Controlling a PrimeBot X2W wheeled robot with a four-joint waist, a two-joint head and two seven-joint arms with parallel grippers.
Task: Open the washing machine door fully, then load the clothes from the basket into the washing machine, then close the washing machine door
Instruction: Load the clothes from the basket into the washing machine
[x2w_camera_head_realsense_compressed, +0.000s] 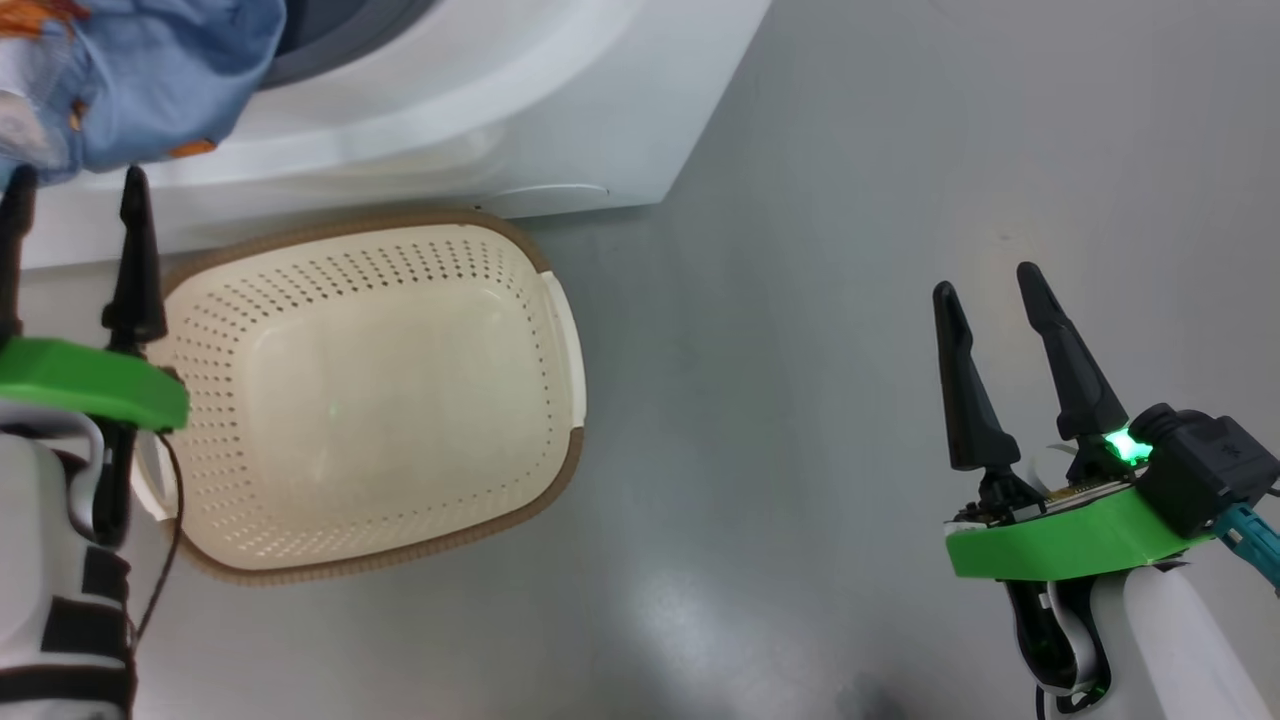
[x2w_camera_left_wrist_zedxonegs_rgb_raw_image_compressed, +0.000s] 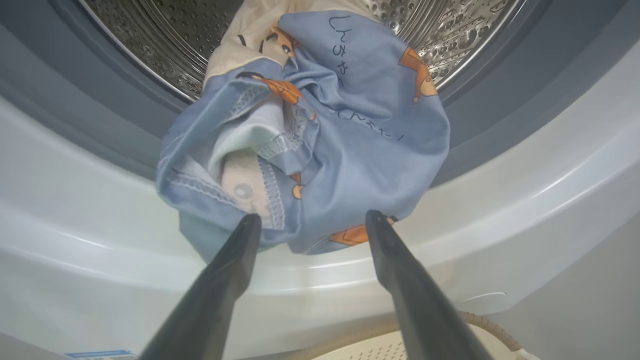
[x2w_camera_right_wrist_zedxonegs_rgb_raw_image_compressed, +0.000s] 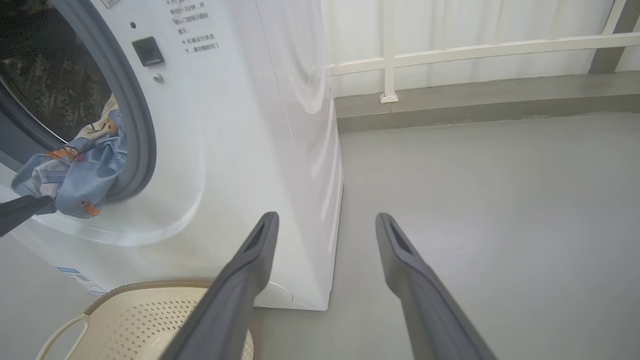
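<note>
1. left gripper (x2w_camera_head_realsense_compressed: 75, 185) is standing wide open at the left edge of the head view, gripping nothing. its dark fingers are pointing up at the clothes (x2w_camera_head_realsense_compressed: 150, 80), which are slumping out of the mouth of the washing machine (x2w_camera_head_realsense_compressed: 450, 120). likely lining up for a push rather than a pinch.
2. basket (x2w_camera_head_realsense_compressed: 560, 470) is sitting on the grey floor (x2w_camera_head_realsense_compressed: 800, 300) just in front of the machine, carrying nothing. it is cream plastic with perforated walls and a brown woven-look rim. right gripper (x2w_camera_head_realsense_compressed: 985, 280) is hovering well apart over the floor, jaws spread wide and holding nothing, probably keeping out of the way.
3. left wrist view: fingertips are flanking the lower edge of the bundle; touching or just short, cannot tell. soft blue cloth with orange prints and stitched hems is draping over the grey-blue gasket (x2w_camera_left_wrist_zedxonegs_rgb_raw_image_compressed: 500, 85) and the smooth white lip. cream fabric behind it is reaching into the perforated steel drum (x2w_camera_left_wrist_zedxonegs_rgb_raw_image_compressed: 150, 35).
4. right wrist view: the bundle is bulging past the gasket ring beside the glossy white front. my read: it is needing a shove deeper, or the door will be catching on it.
</note>
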